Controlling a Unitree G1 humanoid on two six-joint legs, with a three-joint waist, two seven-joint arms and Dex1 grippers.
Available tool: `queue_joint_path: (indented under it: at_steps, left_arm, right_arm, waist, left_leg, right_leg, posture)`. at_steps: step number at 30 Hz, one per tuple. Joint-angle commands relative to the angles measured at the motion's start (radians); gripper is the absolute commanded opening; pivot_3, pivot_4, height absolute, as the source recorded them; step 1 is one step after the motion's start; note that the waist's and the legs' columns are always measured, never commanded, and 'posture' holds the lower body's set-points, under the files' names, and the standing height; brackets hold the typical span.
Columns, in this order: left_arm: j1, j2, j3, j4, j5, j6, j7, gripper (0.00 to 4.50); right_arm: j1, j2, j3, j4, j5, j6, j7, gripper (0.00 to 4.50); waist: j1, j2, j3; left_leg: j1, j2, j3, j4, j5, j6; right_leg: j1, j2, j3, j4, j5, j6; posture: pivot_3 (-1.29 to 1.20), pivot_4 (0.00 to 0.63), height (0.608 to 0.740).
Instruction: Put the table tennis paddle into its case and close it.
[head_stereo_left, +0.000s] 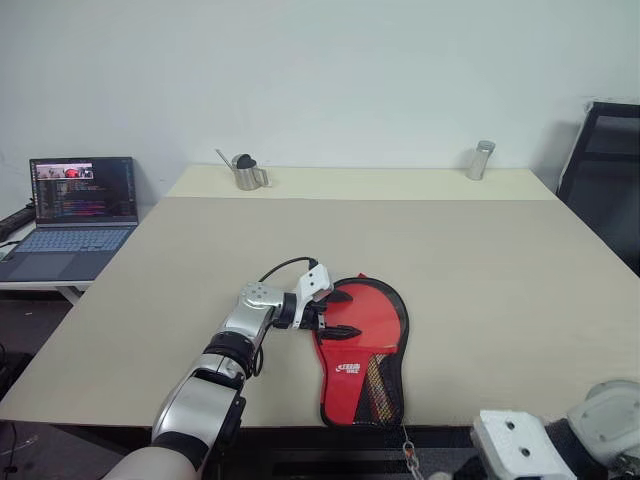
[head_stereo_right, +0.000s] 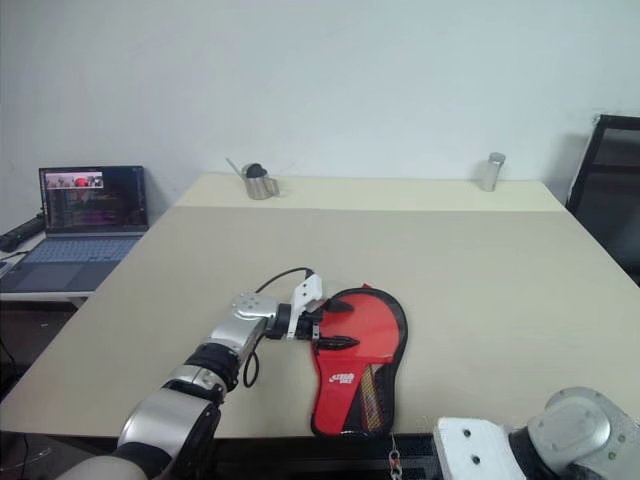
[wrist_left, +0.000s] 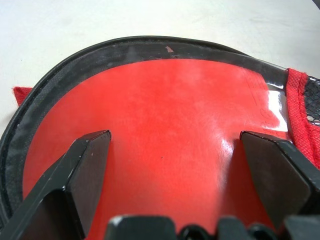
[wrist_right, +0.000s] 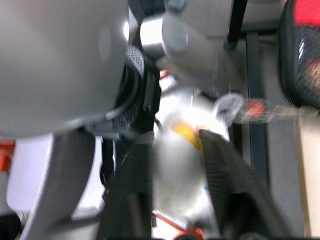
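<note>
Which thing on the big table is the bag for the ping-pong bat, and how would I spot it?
Look at the near edge of the big beige table, just in front of the robot. The case lies flat there, with the left gripper open over its round end. It is the only red, paddle-shaped thing, edged in black with a white logo.

I see beige table (head_stereo_left: 480, 260) | case (head_stereo_left: 372, 385) flat near its front edge | metal pitcher (head_stereo_left: 246, 172), metal cylinder (head_stereo_left: 481, 160) at far edge
</note>
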Motion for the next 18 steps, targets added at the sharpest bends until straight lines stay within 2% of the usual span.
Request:
queue_joint_path:
  at_steps: [1, 3, 5, 8, 11, 12, 15, 18]
  left_arm:
    - [0.040, -0.002, -0.041, 0.032, 0.053, 0.018, 0.015, 4.50]
    - [0.043, -0.001, -0.041, 0.028, 0.053, 0.018, 0.013, 4.50]
    - [0.050, -0.001, -0.041, 0.009, 0.047, 0.025, 0.008, 4.50]
    - [0.067, 0.001, -0.036, -0.032, 0.034, 0.040, -0.005, 4.50]
    - [0.090, 0.009, -0.036, -0.122, 0.013, 0.063, -0.032, 4.50]
    - [0.097, 0.011, -0.036, -0.152, 0.006, 0.073, -0.038, 4.50]
    - [0.125, 0.029, -0.025, -0.293, -0.033, 0.126, -0.059, 4.50]
    - [0.173, 0.060, 0.000, -0.492, -0.100, 0.236, -0.077, 4.50]
  right_arm:
    - [-0.143, 0.042, -0.079, 0.078, 0.356, 0.106, -0.121, 2.89]
    - [-0.197, 0.042, -0.092, 0.118, 0.478, 0.149, -0.185, 3.63]
    - [-0.270, 0.075, -0.098, 0.206, 0.514, 0.173, -0.278, 4.30]
    - [-0.345, 0.136, -0.077, 0.315, 0.413, 0.155, -0.347, 4.30]
    - [-0.354, 0.213, -0.027, 0.438, 0.205, 0.020, -0.335, 4.30]
    - [-0.358, 0.239, -0.017, 0.472, 0.161, -0.013, -0.330, 4.30]
    - [-0.376, 0.338, 0.015, 0.569, 0.036, -0.157, -0.287, 4.30]
    - [-0.416, 0.418, 0.017, 0.676, 0.028, -0.191, -0.221, 4.30]
  waist:
    - [-0.003, 0.000, 0.000]
    - [-0.003, -0.001, 0.000]
    - [-0.003, -0.001, 0.000]
    - [-0.003, -0.001, 0.000]
    - [-0.002, -0.001, 0.000]
    - [-0.003, -0.001, 0.000]
    - [-0.005, -0.001, 0.000]
    - [-0.014, 0.000, 0.003]
  left_leg:
    - [0.000, 0.001, 0.000, 0.000, 0.000, 0.000]
    - [0.000, 0.000, 0.000, 0.000, 0.000, 0.001]
    - [-0.001, 0.000, 0.000, 0.000, 0.001, 0.001]
    - [-0.001, -0.001, 0.000, 0.000, 0.002, 0.003]
    - [-0.007, -0.001, 0.000, 0.000, 0.002, 0.003]
    - [-0.008, -0.001, 0.000, 0.000, 0.002, 0.004]
    - [-0.009, -0.001, 0.002, 0.000, -0.001, 0.007]
    - [-0.010, -0.001, 0.002, 0.000, -0.001, 0.008]
  right_leg:
    - [0.000, 0.000, 0.000, 0.000, 0.000, 0.000]
    - [0.000, 0.000, 0.000, 0.000, 0.000, 0.000]
    - [0.000, -0.002, 0.000, 0.000, 0.000, 0.000]
    - [0.000, -0.004, 0.000, -0.001, 0.000, 0.000]
    - [0.000, -0.003, 0.000, -0.001, 0.001, 0.001]
    - [-0.001, -0.002, 0.000, -0.001, 0.004, 0.006]
    - [-0.002, 0.003, -0.001, -0.001, 0.003, 0.007]
    - [-0.003, 0.005, 0.000, -0.001, 0.003, 0.008]
  posture:
    - [0.00, 0.150, 0.740]
    - [0.00, 0.150, 0.740]
    - [0.00, 0.150, 0.740]
    - [0.00, 0.150, 0.740]
    - [0.00, 0.150, 0.740]
    - [0.00, 0.150, 0.740]
    - [0.00, 0.150, 0.740]
    - [0.00, 0.150, 0.740]
